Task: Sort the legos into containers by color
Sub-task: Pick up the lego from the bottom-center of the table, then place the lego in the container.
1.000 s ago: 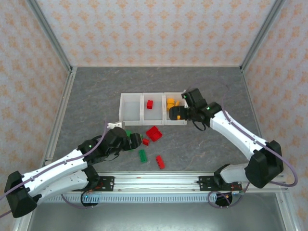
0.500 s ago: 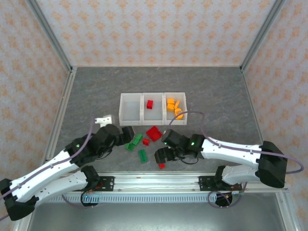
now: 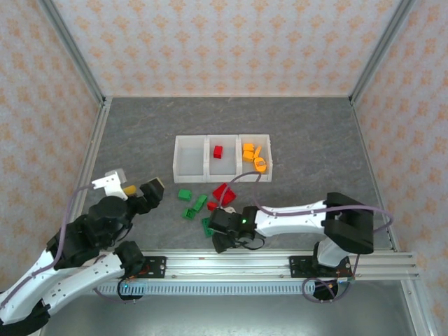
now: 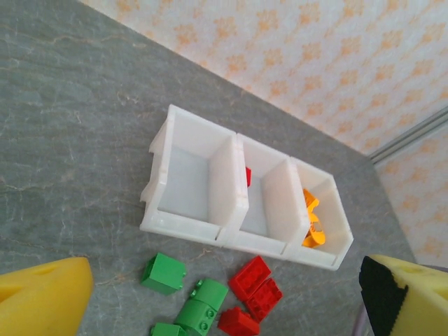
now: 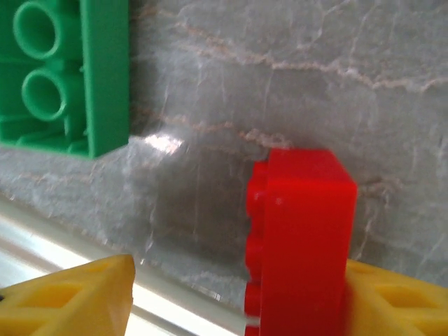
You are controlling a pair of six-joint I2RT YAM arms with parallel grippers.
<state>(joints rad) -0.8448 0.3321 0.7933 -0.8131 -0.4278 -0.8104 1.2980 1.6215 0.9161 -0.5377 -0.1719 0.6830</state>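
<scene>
Left claw [image 3: 143, 187] held raised at left, jaws wide apart, nothing gripped. Containers [image 3: 206, 159] at centre: one red lego [image 3: 218, 151] in the middle, orange legos [image 3: 253, 155] at right. Right claw [image 5: 231, 297] set astride red brick [image 5: 301, 238] on tabletop [image 3: 315, 140], jaws not yet shut on it

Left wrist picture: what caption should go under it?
Open left gripper looks down on three white bins, green legos and red legos loose in front.
</scene>
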